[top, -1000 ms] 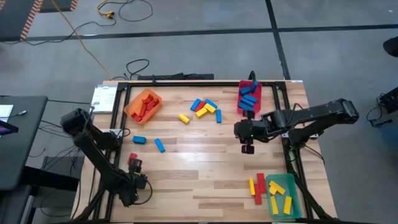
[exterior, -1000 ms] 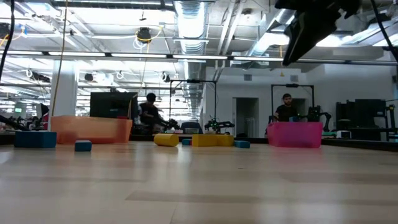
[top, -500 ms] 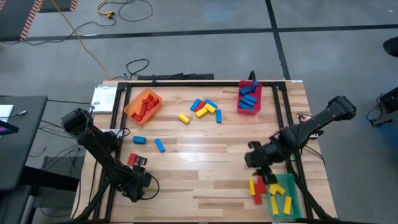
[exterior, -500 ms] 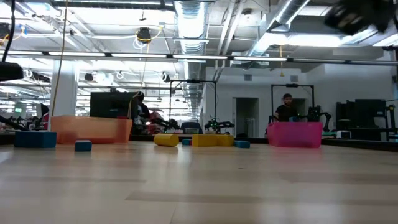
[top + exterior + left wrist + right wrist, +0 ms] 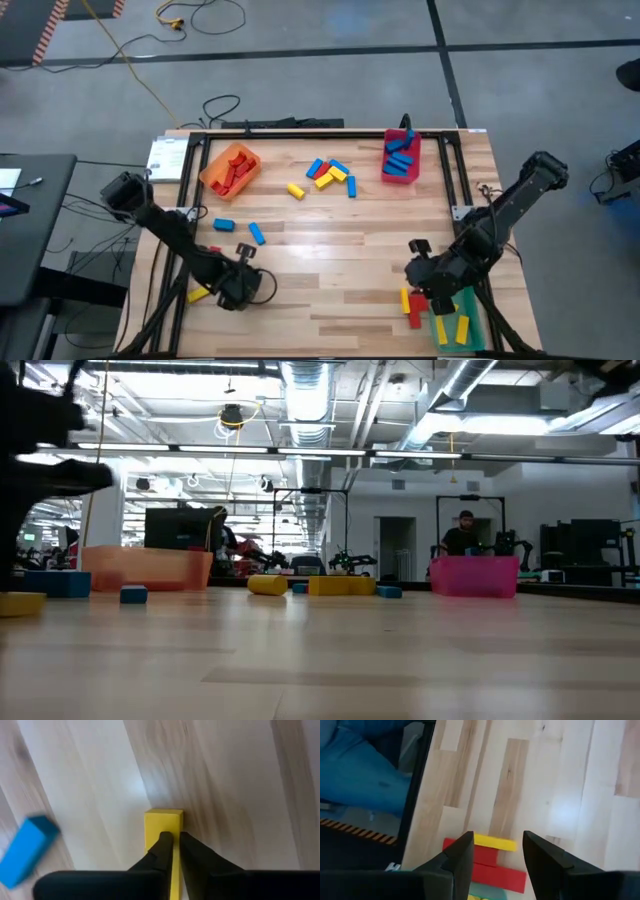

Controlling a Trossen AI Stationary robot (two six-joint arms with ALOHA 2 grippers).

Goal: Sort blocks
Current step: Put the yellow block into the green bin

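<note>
Small red, blue and yellow blocks lie on the wooden table. My left gripper (image 5: 173, 837) is shut at the near left (image 5: 238, 287), pointing down over a yellow block (image 5: 163, 820) that lies flat on the table (image 5: 198, 293). A blue block (image 5: 25, 850) lies beside it. My right gripper (image 5: 497, 852) is open at the near right (image 5: 418, 285), above a yellow block (image 5: 495, 842) and two red blocks (image 5: 500, 875) that lie beside the green bin (image 5: 455, 312). Nothing is between its fingers. My left gripper has its shut fingertips (image 5: 165, 840) over the yellow block, near one end (image 5: 163, 817), and the block is wider than the slit between them. I cannot tell whether the tips touch it. The block lies flat on the table.
An orange bin (image 5: 232, 168) with red blocks stands far left, and a pink bin (image 5: 400, 160) with blue blocks far right. A mixed heap of blocks (image 5: 330, 175) lies between them. Two blue blocks (image 5: 222, 225) (image 5: 257, 233) and a red one (image 5: 215, 250) lie at mid left. A black frame edges the table.
My right gripper has swung from beside the pink bin toward the table's near edge, to above the blocks by the green bin. My left gripper has gone a little toward the table's right edge, and a yellow block now shows beside it at the near left.
</note>
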